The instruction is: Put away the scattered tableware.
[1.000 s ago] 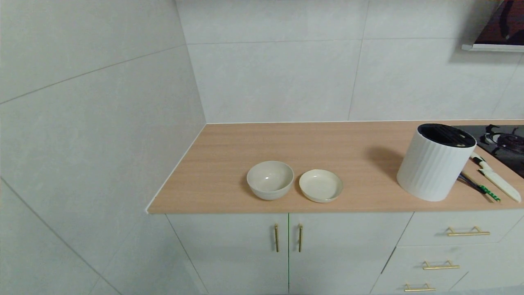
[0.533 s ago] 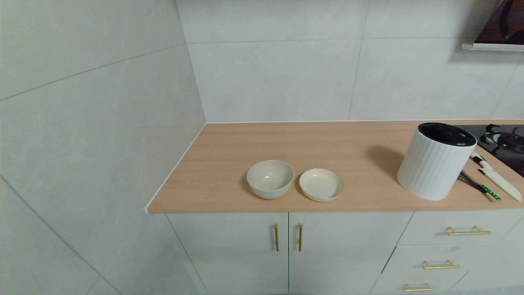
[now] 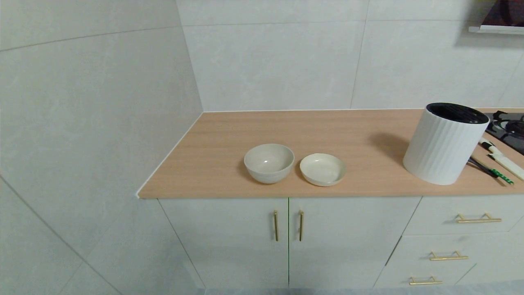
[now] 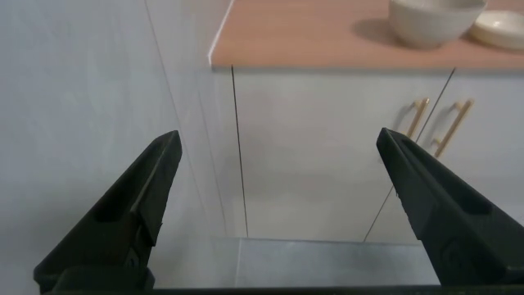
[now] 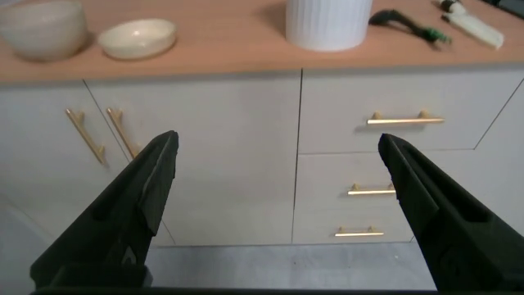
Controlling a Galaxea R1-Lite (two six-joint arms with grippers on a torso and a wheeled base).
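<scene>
Two claws are hanging low before the cabinets (image 3: 229,241), both released and gripping nothing. The left claw (image 4: 277,135) is facing the cabinet end by the tiled wall (image 4: 82,82), and the right claw (image 5: 277,138) is facing the drawers (image 5: 426,98). Above them, the bench (image 3: 213,164) is carrying a bowl (image 3: 269,162) near its front edge, with a shallow dish (image 3: 322,169) sitting just beside it on the right. Farther right, a white ribbed holder (image 3: 445,143) is standing upright. Chopsticks (image 3: 488,168) and a knife (image 3: 505,160) are lying just right of it.
</scene>
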